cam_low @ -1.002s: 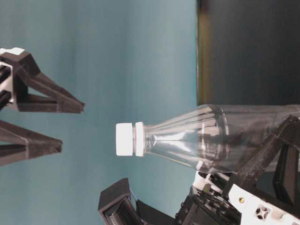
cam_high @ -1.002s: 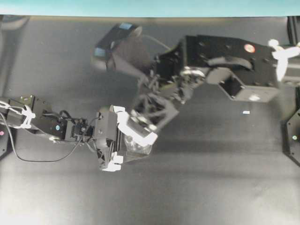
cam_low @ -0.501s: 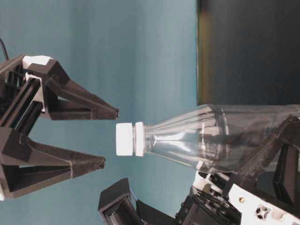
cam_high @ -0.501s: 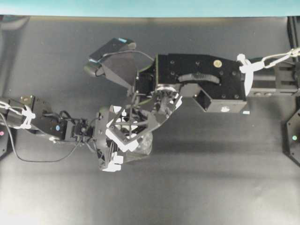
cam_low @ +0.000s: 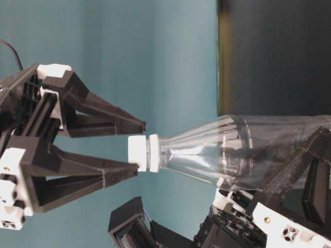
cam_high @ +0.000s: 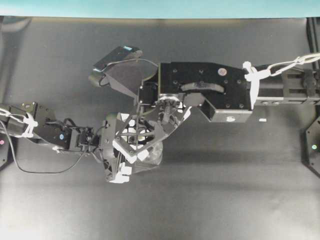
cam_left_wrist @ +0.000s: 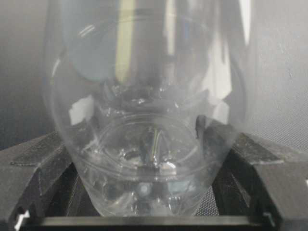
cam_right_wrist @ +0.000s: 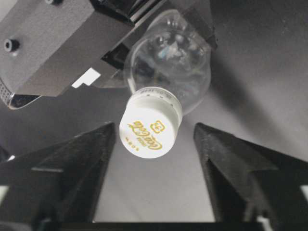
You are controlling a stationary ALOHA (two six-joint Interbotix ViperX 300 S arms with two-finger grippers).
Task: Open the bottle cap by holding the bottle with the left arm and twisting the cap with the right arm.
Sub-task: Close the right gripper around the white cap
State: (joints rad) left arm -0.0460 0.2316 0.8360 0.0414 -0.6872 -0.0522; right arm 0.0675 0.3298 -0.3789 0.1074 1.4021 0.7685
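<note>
The bottle sits a little left of centre in the overhead frame, gripped by the left pincer, whose two black fingers press against the clear lower body on either side. In the left wrist view the ribbed base of the bottle fills the middle of the frame, wedged between those fingers.

From table level the bottle lies across the right half of the frame, its neck pointing left and tipped slightly, with the bottle cap at mid-frame against the teal backdrop. The right pincer comes in from the left edge, its jaws spread wide and straddling the cap: the upper finger tip stands just above the cap, the lower tip lies at the cap's lower edge. Whether that lower tip actually touches the cap is hard to judge from this angle.

The right wrist view gives the better look. The cap sits in the centre between two dark fingers, with clear gaps on both sides, so the pincer is not closed on it. Gold print on the white cap top appears to be a Coca-Cola script logo with a small square mark beside it; finer lettering along the rim is too small to read.

In the overhead view the right arm reaches in from the right edge across the dark counter, and the left arm enters from the left edge.
</note>
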